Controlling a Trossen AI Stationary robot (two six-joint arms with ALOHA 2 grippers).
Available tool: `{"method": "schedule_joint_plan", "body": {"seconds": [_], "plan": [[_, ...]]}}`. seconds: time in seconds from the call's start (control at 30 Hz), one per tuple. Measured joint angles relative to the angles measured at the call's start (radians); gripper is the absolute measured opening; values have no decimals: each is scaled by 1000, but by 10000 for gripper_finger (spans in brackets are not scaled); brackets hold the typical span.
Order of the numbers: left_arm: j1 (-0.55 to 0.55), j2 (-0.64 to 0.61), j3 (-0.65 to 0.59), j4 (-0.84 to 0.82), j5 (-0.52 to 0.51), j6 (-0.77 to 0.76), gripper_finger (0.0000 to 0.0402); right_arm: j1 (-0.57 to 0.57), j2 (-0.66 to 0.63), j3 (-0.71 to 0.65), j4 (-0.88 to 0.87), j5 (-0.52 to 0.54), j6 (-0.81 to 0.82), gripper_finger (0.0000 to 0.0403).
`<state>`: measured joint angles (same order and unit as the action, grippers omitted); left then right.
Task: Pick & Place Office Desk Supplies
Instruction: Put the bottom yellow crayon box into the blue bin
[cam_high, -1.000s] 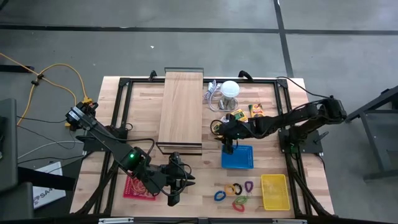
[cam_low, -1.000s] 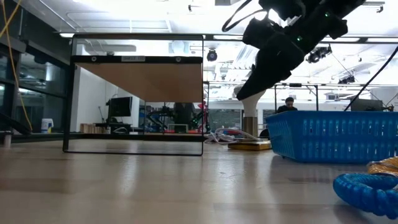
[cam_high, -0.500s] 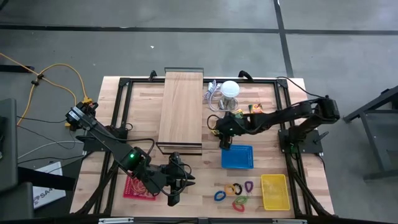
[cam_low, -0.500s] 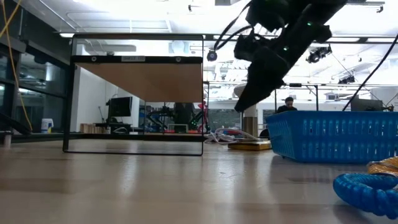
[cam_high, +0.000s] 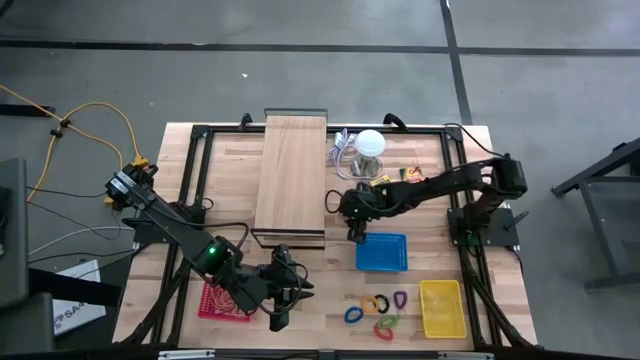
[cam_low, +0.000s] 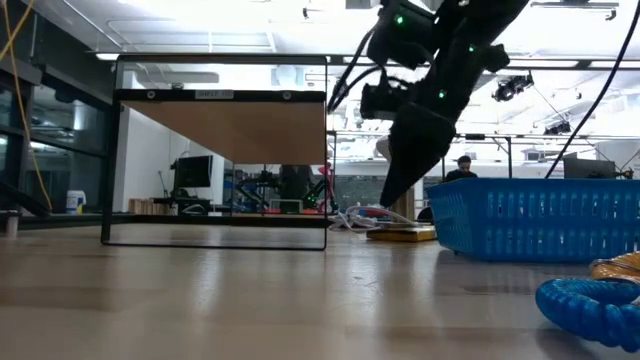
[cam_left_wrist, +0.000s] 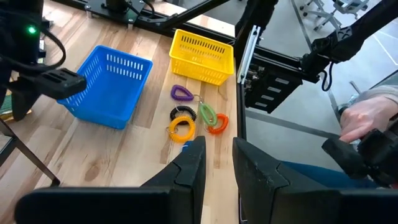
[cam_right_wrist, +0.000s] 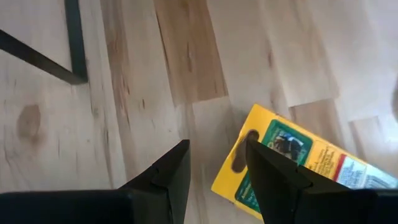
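The yellow pack (cam_right_wrist: 292, 165) looks like a flat, light printed packet, probably a little stiff like card, with a smooth surface that may slip. I think the best place to take it is across a narrow edge or a corner, because it lies flat on the wooden table (cam_high: 230, 215) and gives the fingers little height.

In the right wrist view the pack is in the lower right of the frame, and its near corner is just beside one dark finger. The right gripper (cam_right_wrist: 214, 171) has its fingers apart and holds nothing. In the high view this gripper (cam_high: 353, 232) is a little right of the frame's centre, above the blue basket (cam_high: 381, 252), with the packs (cam_high: 385, 184) up and to its right.

The left gripper (cam_high: 279, 318) waits at the lower left of centre. Its fingers (cam_left_wrist: 189, 165) stand slightly apart and empty. The coloured loop clips (cam_left_wrist: 196, 118) lie beyond them, near the yellow basket (cam_left_wrist: 200, 56).
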<state>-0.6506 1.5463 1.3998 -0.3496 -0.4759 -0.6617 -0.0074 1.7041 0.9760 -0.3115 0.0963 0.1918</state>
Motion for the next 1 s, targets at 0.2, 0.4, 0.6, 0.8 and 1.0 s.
{"method": "schedule_joint_plan", "body": {"seconds": [0.2,0.4,0.6,0.8,1.0], "plan": [[0,0,0,0,0,0,77,0,7,0,0,6,-3,144],[0,0,0,0,0,0,77,-6,7,-1,0,29,-9,144],[0,0,0,0,0,0,77,-22,7,-1,4,9,74,144],[0,0,0,0,0,0,77,-13,7,-1,9,-44,54,144],[0,0,0,0,0,0,77,-10,6,-1,-12,-48,-4,144]]}}
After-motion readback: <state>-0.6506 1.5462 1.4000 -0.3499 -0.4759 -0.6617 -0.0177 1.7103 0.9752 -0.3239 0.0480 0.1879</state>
